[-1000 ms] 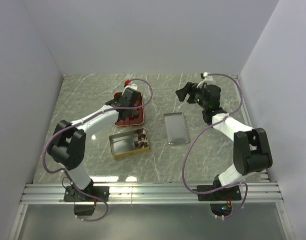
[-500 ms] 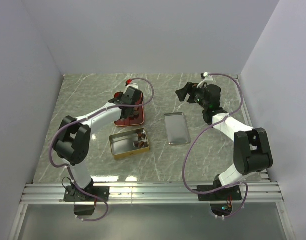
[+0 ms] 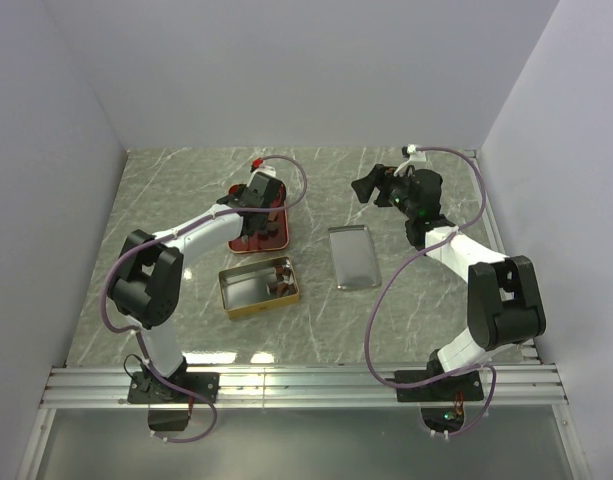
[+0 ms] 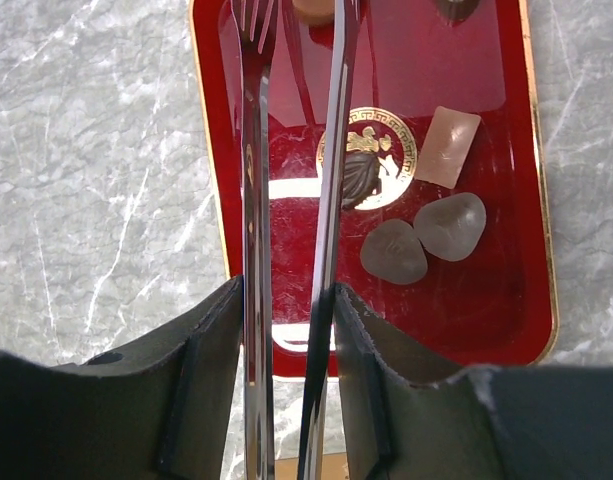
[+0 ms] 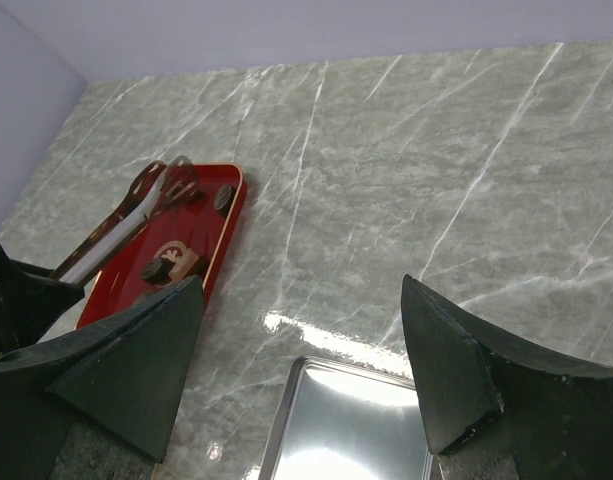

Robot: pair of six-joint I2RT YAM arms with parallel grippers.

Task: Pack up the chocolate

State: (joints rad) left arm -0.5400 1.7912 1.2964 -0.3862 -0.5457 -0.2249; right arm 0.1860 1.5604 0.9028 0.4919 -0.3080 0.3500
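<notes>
My left gripper (image 3: 254, 195) is over the red tray (image 3: 242, 244), shut on a pair of metal tongs (image 4: 331, 150). The tong arms stand a little apart, and their tips reach the tray's far end. Several chocolate pieces lie on the tray (image 4: 486, 300): two roundish ones (image 4: 394, 250) (image 4: 450, 225), a dark one (image 4: 362, 173) on the gold emblem, and a pale square one (image 4: 448, 146). A few chocolates (image 3: 282, 280) lie in the gold tin (image 3: 244, 290). My right gripper (image 3: 371, 188) is open and empty, held above the table at the far right.
The silver lid (image 3: 352, 258) lies flat to the right of the tin and shows below my right gripper (image 5: 301, 300) in the right wrist view (image 5: 356, 430). The red tray (image 5: 201, 235) and the tongs (image 5: 126, 215) show at that view's left. White walls enclose the table.
My left arm's elbow has swung inward and the gripper with the tongs has shifted slightly farther over the red tray. The right arm has not moved.
</notes>
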